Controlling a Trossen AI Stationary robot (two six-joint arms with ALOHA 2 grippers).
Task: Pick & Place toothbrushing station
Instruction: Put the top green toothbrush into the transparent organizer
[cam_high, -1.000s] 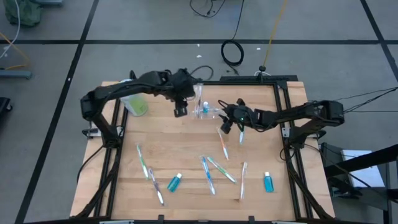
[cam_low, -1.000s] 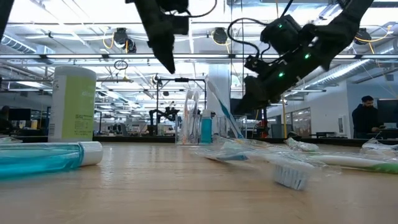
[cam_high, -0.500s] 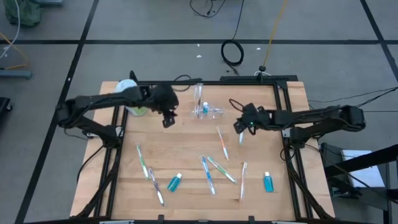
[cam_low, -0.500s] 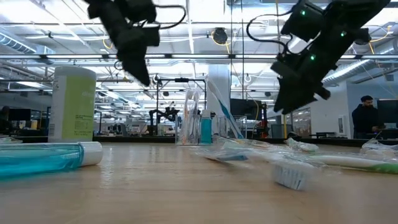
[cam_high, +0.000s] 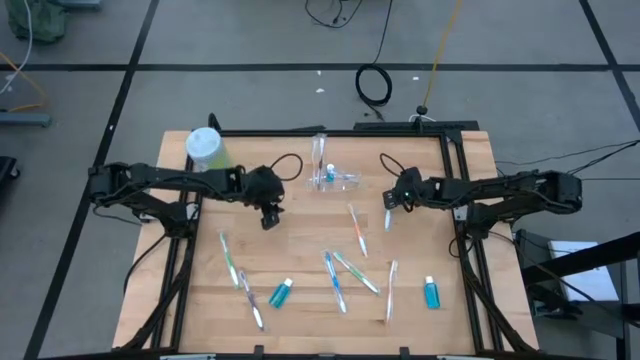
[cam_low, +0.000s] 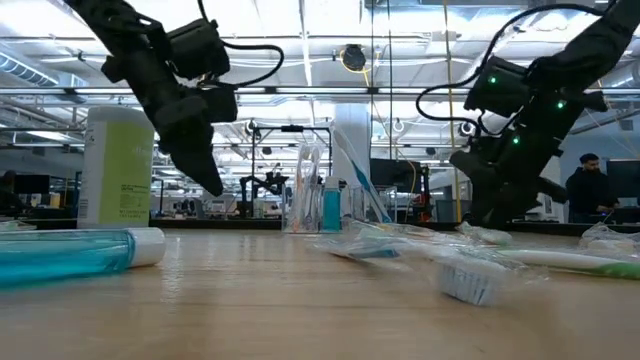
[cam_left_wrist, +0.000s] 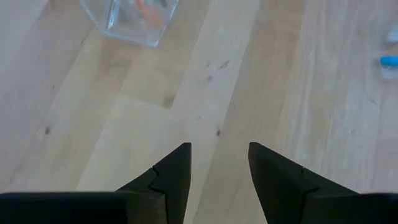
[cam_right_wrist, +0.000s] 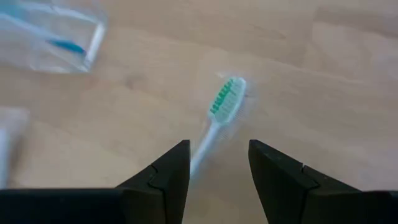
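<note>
no readable text, green bottle (cam_low: 120, 166) label print too small to read

Left end effector (cam_high: 268, 222) has pulled back leftward, lower; right end effector (cam_high: 389, 202) withdrew rightward, lower.

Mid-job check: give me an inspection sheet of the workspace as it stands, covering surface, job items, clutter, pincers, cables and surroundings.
Surface: wooden table top, bare between items.
Job's things: clear plastic cup at the back holding a toothbrush; orange toothbrush mid-table; green-bristled toothbrush in front of the right pincer; other brushes scattered toward the front; teal tubes and at the front.
Clutter: tall green bottle at the back left corner.
Pincers: left pincer open, over bare wood, holding nothing; right pincer open, holding nothing.
Cables: black coil on the floor behind the table.
Surroundings: a person stands far off in the room.
</note>
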